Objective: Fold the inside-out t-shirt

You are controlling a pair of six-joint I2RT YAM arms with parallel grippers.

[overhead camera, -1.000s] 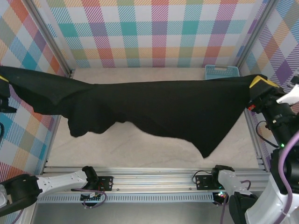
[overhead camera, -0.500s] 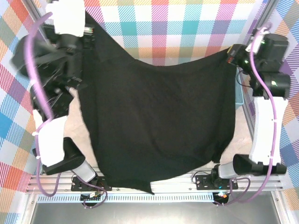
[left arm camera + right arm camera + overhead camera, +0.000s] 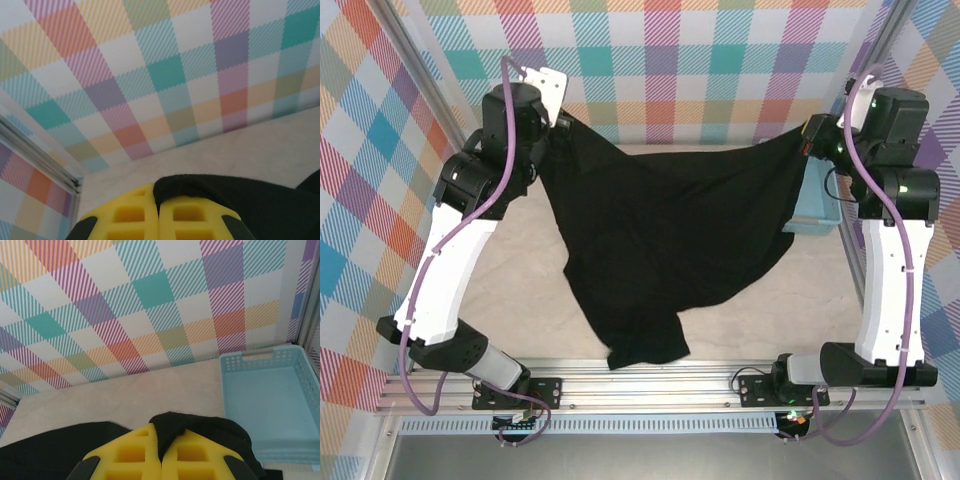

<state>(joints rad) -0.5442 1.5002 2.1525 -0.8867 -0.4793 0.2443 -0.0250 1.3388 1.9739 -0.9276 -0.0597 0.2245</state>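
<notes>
The inside-out t-shirt (image 3: 670,240) hangs spread between both arms, its low end pooled on the counter (image 3: 520,290). The left pincer (image 3: 159,216) and right pincer (image 3: 161,455) each clench an upper edge, possibly the hem. Lower both evenly, taut, clear of the basket (image 3: 817,208)

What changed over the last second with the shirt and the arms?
The left gripper and right gripper came in from the far sides, lifted, then dropped back toward the far wall. The t-shirt went from stretched sideways to hanging between them, its lower end now bunched on the table near its front edge. Unchanged: both grippers shut on the shirt's upper edge, and the blue basket at far right.
</notes>
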